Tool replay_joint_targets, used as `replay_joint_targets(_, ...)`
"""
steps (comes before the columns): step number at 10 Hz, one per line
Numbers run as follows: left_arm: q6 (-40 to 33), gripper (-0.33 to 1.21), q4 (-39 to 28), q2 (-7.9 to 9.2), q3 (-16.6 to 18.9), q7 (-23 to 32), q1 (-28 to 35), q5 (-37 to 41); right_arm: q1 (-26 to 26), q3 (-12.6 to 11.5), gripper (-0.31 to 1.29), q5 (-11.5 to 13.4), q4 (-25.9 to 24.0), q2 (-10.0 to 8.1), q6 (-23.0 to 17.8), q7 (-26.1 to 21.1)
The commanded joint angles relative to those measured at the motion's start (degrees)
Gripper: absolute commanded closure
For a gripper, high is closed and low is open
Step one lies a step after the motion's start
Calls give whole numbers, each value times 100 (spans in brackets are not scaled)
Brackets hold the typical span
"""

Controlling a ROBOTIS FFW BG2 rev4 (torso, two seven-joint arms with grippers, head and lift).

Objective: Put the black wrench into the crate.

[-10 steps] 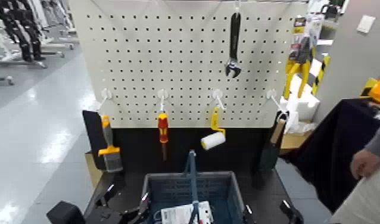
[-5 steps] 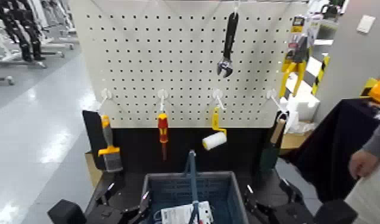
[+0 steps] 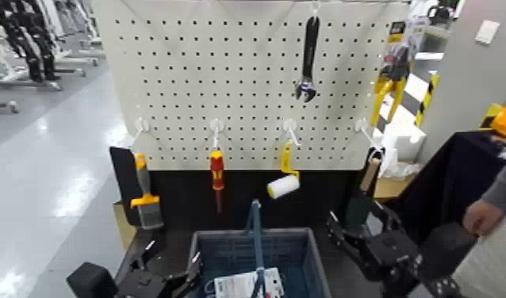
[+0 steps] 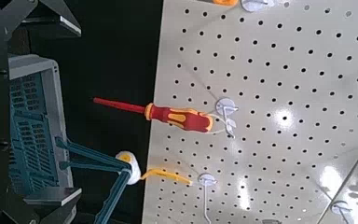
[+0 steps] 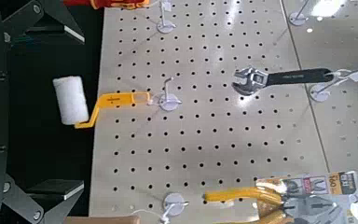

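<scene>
The black wrench (image 3: 308, 55) hangs jaw-down from a hook high on the white pegboard, right of centre; it also shows in the right wrist view (image 5: 280, 78). The crate (image 3: 296, 252), dark blue-grey with a blue bar handle, stands below at the front and also shows in the left wrist view (image 4: 30, 121). My right gripper (image 3: 361, 228) is open and empty, raised beside the crate's right end, well below the wrench. My left gripper (image 3: 167, 265) is open and empty, low at the crate's left end.
On the lower hooks hang an orange-handled brush (image 3: 144, 198), a red-and-yellow screwdriver (image 3: 216, 173), a yellow paint roller (image 3: 284, 184) and a dark brush (image 3: 366, 186). Yellow pliers (image 3: 391, 87) hang at the far right. A person's hand (image 3: 486, 215) is at the right edge. White packets (image 3: 240, 284) lie in the crate.
My right arm has risen into view at the lower right, beside the crate. The wrench has swung slightly on its hook. The left arm has stayed put.
</scene>
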Motion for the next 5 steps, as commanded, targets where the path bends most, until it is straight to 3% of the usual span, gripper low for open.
replay_joint_targets(1, 3, 11, 9, 4, -14, 0, -19, -1, -494, 16, 21, -17, 199, 25, -66, 205)
replay_joint_targets(5, 38, 11, 9, 13, -41, 0, -63, -1, -1039, 60, 21, -17, 358, 43, -92, 407)
